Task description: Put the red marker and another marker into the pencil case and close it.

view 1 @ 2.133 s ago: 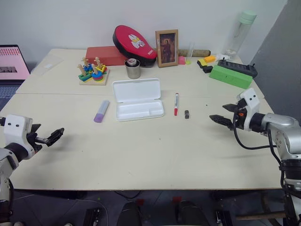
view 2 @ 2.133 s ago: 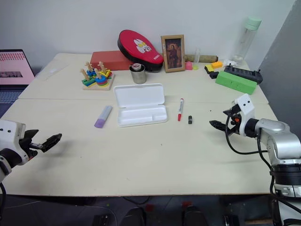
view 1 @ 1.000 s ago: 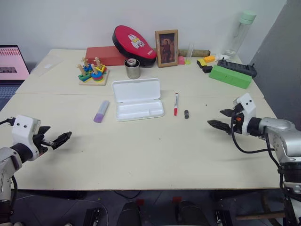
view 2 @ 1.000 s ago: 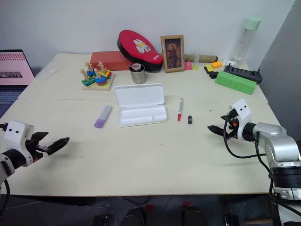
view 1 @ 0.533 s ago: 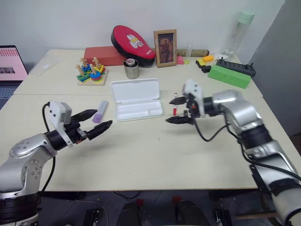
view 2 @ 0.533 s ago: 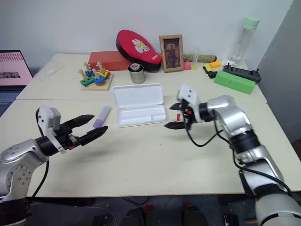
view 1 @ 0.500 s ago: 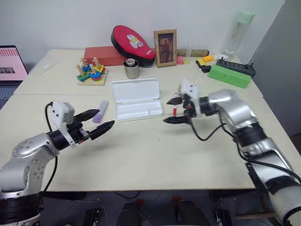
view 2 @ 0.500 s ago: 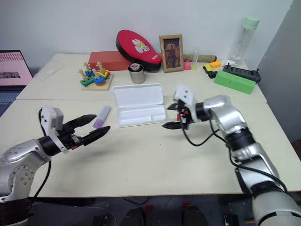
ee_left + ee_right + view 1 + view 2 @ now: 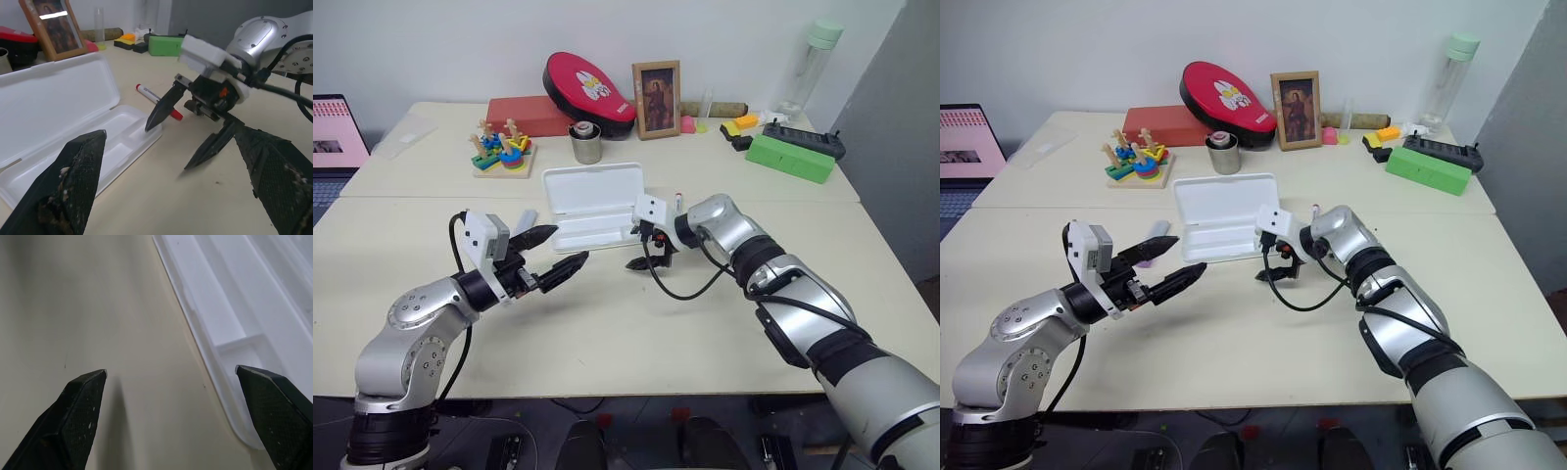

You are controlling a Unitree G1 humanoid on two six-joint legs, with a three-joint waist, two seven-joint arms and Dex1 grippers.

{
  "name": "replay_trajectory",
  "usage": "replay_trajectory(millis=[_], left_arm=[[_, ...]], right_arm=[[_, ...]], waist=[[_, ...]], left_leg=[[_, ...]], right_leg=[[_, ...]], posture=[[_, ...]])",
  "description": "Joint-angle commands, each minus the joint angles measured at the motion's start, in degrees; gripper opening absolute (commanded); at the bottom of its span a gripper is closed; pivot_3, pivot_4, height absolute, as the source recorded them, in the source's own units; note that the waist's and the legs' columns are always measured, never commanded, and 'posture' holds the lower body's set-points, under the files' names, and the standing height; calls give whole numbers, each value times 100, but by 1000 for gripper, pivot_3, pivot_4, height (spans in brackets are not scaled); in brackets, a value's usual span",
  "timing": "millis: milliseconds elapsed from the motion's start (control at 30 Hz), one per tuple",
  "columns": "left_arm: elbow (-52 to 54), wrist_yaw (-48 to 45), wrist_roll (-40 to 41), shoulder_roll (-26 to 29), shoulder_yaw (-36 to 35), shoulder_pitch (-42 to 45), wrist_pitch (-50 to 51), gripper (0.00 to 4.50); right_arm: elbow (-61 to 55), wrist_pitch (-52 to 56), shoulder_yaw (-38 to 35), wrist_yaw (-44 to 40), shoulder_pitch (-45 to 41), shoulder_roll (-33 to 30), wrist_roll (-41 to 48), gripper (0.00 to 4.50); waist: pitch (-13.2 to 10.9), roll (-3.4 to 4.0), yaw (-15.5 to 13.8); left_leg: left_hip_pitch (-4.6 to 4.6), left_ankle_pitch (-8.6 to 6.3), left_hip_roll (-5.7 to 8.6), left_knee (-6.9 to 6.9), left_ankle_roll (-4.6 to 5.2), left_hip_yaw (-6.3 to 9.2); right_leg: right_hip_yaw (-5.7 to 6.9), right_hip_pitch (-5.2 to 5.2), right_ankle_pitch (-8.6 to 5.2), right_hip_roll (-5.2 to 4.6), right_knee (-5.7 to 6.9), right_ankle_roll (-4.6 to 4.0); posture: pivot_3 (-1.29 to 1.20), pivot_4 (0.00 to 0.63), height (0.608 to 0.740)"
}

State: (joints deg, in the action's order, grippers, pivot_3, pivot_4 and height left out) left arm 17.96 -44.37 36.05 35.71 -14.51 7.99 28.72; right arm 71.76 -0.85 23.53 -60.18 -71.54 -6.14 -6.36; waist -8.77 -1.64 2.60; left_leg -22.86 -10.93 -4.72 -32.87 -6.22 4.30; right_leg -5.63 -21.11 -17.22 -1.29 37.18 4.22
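Observation:
The pencil case (image 9: 592, 204) lies open in the middle of the table, white, lid folded back, tray empty. The red marker (image 9: 156, 101) rests on the table just right of it, partly hidden behind my right arm in the head views. Another marker, the lavender one (image 9: 525, 216), peeks out left of the case behind my left gripper. The left gripper (image 9: 563, 250) hovers open by the case's front left corner, pointing right. My right gripper (image 9: 639, 247) is open, angled down at the case's front right corner (image 9: 230, 333), holding nothing.
Along the table's back stand a red oval pouch (image 9: 587, 83), a picture frame (image 9: 657, 86), a metal cup (image 9: 585, 144), a wooden stacking toy (image 9: 499, 152), a green box (image 9: 793, 157) and a bottle (image 9: 808, 59). A laptop (image 9: 337, 127) sits far left.
Both arms have swung in from the table's sides toward the case. The right gripper has moved left to the case's front right corner; the left gripper has moved right, facing it.

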Motion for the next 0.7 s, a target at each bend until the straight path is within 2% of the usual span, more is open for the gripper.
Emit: replay_trajectory(millis=[33, 233, 333, 700], left_arm=[[276, 157, 124, -35, -154, 14, 3, 4500], [311, 320, 113, -71, -155, -4, -28, 4500], [354, 392, 120, -98, -161, -28, -38, 4500], [438, 558, 155, -144, -170, -54, -25, 4500]], right_arm=[[208, -118, -211, 326, -314, 132, -191, 4461], [430, 11, -351, 760, -448, 315, -417, 4461], [487, 81, -353, 850, -443, 326, -555, 4029], [555, 210, -349, 1032, -394, 322, -946, 1448]], waist=[[0, 0, 5], [0, 0, 24], [0, 0, 25], [1, -1, 32]], left_leg=[[0, 0, 0, 0, 0, 0], [-1, 0, 0, 0, 0, 1], [-1, 0, 1, 0, 0, 1], [-1, 0, 1, 0, 0, 2]], right_leg=[[0, 0, 0, 0, 0, 0], [0, 0, 0, 0, 0, 0], [0, 0, 0, 0, -1, 0], [0, 1, 0, 0, 0, 0]], posture=[[0, 150, 740], [0, 150, 740], [0, 150, 740], [0, 150, 740]])
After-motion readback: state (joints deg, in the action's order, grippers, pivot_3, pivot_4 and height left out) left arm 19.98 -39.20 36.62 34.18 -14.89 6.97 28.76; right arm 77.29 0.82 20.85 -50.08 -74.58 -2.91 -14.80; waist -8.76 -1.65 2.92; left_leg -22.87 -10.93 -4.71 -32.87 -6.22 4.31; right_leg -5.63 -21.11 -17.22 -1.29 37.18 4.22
